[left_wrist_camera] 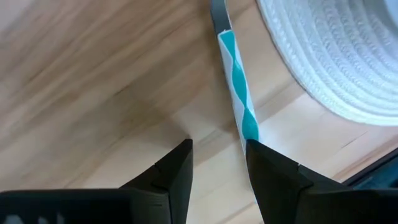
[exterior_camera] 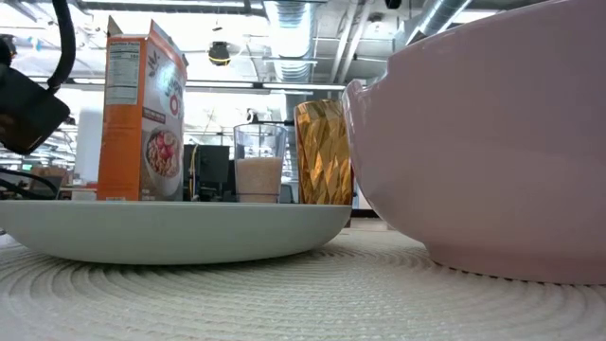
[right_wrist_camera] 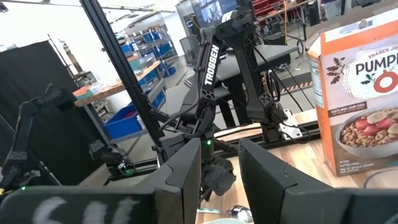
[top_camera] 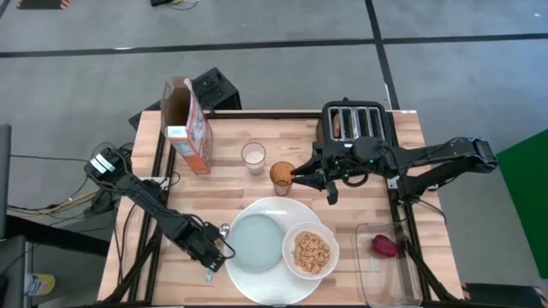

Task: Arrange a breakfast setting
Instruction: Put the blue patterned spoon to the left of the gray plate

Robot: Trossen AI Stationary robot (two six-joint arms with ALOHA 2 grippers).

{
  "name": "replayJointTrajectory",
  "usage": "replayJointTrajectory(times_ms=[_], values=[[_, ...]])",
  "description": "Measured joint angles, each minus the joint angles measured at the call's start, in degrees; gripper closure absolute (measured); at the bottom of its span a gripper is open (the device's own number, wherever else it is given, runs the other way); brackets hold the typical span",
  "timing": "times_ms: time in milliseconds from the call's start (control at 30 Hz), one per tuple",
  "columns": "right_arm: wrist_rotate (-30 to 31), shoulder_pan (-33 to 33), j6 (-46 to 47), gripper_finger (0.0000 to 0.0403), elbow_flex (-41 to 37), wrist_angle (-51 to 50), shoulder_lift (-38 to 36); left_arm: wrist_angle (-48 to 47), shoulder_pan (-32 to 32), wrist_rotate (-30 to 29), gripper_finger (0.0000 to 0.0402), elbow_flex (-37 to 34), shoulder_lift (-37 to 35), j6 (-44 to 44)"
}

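Between our left gripper's (left_wrist_camera: 217, 165) spread fingers, we have yet to centre the spoon (left_wrist_camera: 236, 93) before pinching its striped handle; our right gripper (top_camera: 330, 190) waits empty, spread, beside the toaster (top_camera: 355, 124).

One plate (top_camera: 276, 248), one bowl (top_camera: 311, 251), two glasses (top_camera: 253, 157), one cereal box (top_camera: 188, 125), one toaster (top_camera: 357, 123).

The metal spoon (top_camera: 221, 233) is mostly hidden beneath the left end effector (top_camera: 208, 257); the clear plastic tray (top_camera: 370, 274) lies toward the desk's near right corner, cut off.
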Motion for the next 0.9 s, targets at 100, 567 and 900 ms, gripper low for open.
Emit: replayJointTrajectory(times_ms=[100, 567, 900], values=[[0.02, -0.02, 0.00, 0.0269, 0.00, -0.46, 0.00, -2.65, 0.00, -0.58, 0.0265, 1.06, 0.27, 1.24], [0.00, -0.30, -0.02, 0.0269, 0.00, -0.70, 0.00, -9.90, 3.24, -4.83, 0.0265, 2.64, -1.15, 6.23], [0.00, -0.32, -0.02, 0.0269, 0.00, -2.47, 0.00, -10.09, 5.88, -7.99, 0.0265, 4.76, -3.14, 8.53]])
